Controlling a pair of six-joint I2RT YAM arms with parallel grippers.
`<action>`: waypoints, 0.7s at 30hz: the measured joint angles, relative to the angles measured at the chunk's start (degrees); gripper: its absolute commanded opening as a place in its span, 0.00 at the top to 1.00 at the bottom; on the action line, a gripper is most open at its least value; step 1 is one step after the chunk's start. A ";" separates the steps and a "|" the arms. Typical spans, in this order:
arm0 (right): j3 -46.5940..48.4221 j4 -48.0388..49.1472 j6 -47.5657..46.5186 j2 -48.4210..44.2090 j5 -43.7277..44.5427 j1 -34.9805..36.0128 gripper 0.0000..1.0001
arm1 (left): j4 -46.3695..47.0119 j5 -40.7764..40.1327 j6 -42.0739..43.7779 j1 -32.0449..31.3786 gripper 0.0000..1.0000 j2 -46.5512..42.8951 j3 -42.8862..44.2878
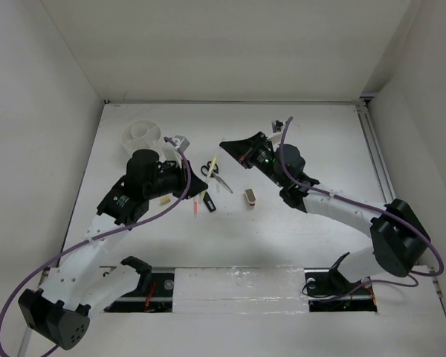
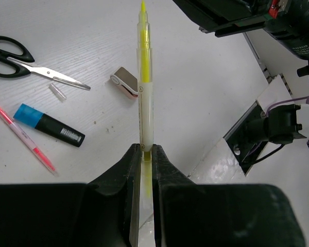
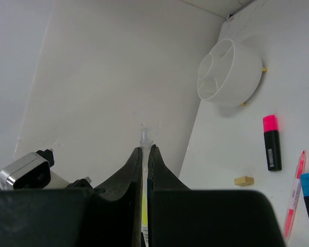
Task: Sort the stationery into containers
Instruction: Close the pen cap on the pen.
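My left gripper (image 2: 147, 149) is shut on the lower end of a thin yellow pen (image 2: 145, 77), held above the table with its tip toward the right arm. In the top view the yellow pen (image 1: 214, 164) lies over the black-handled scissors (image 1: 212, 172). My right gripper (image 3: 145, 149) is shut on a small clear pen cap, whose clear end (image 3: 146, 136) pokes past the fingertips. On the table lie the scissors (image 2: 20, 60), a blue highlighter (image 2: 49, 125), a pink pen (image 2: 23, 136), a tan-grey block (image 2: 125, 81), a pink highlighter (image 3: 271, 143) and a beige eraser (image 3: 243, 180). The white divided tub (image 1: 143, 123) stands at the back left.
A small clear cap (image 2: 57, 91) lies beside the scissors' blades. The tub's wall (image 3: 237, 77) faces the right wrist camera, close to the white side wall. Along the table's near edge runs a gap with mounts and cables (image 2: 268, 128).
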 measured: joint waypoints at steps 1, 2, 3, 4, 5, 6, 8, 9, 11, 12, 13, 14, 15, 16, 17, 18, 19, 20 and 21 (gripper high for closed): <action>0.00 0.00 0.00 -0.02 0.00 0.02 1.00 | 0.00 0.00 0.00 0.00 1.00 0.00 0.00; 0.00 0.00 0.00 -0.07 -0.02 0.02 1.00 | 0.00 0.00 0.00 0.00 1.00 0.00 0.00; 0.00 -0.02 0.00 -0.11 -0.04 0.02 1.00 | 0.00 0.00 0.00 0.00 1.00 0.04 0.00; 0.00 0.00 0.00 -0.11 -0.07 0.02 1.00 | 0.00 0.00 0.00 0.00 1.00 0.11 0.00; 0.00 0.00 0.00 -0.15 -0.07 0.02 1.00 | 0.00 0.00 0.00 0.00 1.00 0.22 0.00; 0.00 0.00 0.00 -0.17 -0.09 0.02 1.00 | 0.00 -0.04 0.00 0.00 1.00 0.31 0.00; 0.00 0.00 0.00 -0.17 -0.09 0.13 1.00 | -0.02 -0.15 0.00 0.00 1.00 0.50 0.00; 0.00 0.00 0.00 -0.17 -0.09 0.13 1.00 | 0.00 -0.24 0.00 0.00 1.00 0.57 0.00; 0.00 0.00 0.00 -0.17 -0.09 0.26 1.00 | -0.02 -0.28 0.00 0.33 1.00 0.63 0.00; 0.00 0.00 0.00 -0.17 -0.09 0.42 1.00 | -0.04 -0.26 0.00 0.59 1.00 0.63 0.00; 0.00 0.00 0.00 -0.17 -0.09 0.52 1.00 | -0.04 -0.24 0.00 0.90 1.00 0.63 0.00; 0.00 0.00 0.00 -0.17 -0.11 0.55 1.00 | -0.04 -0.24 0.00 1.29 1.00 0.63 0.00; 0.00 0.00 0.00 -0.17 -0.11 0.57 1.00 | -0.07 -0.22 0.00 1.64 1.00 0.63 0.00; 0.00 0.00 0.00 -0.17 -0.11 0.57 1.00 | -0.07 -0.22 0.00 1.79 1.00 0.63 0.00; 0.00 0.00 0.00 -0.17 -0.11 0.57 1.00 | -0.07 -0.22 0.00 1.95 1.00 0.63 0.00; 0.00 0.00 0.00 -0.17 -0.09 0.57 1.00 | -0.07 -0.17 0.00 2.03 1.00 0.63 0.00; 0.00 0.00 0.00 -0.15 -0.09 0.57 1.00 | -0.07 -0.11 0.00 2.03 1.00 0.63 0.00; 0.00 0.02 0.00 -0.15 -0.09 0.57 1.00 | -0.09 0.00 0.00 2.03 1.00 0.63 0.00; 0.00 0.02 0.00 -0.13 -0.11 0.57 1.00 | -0.09 0.02 0.00 2.03 1.00 0.63 0.00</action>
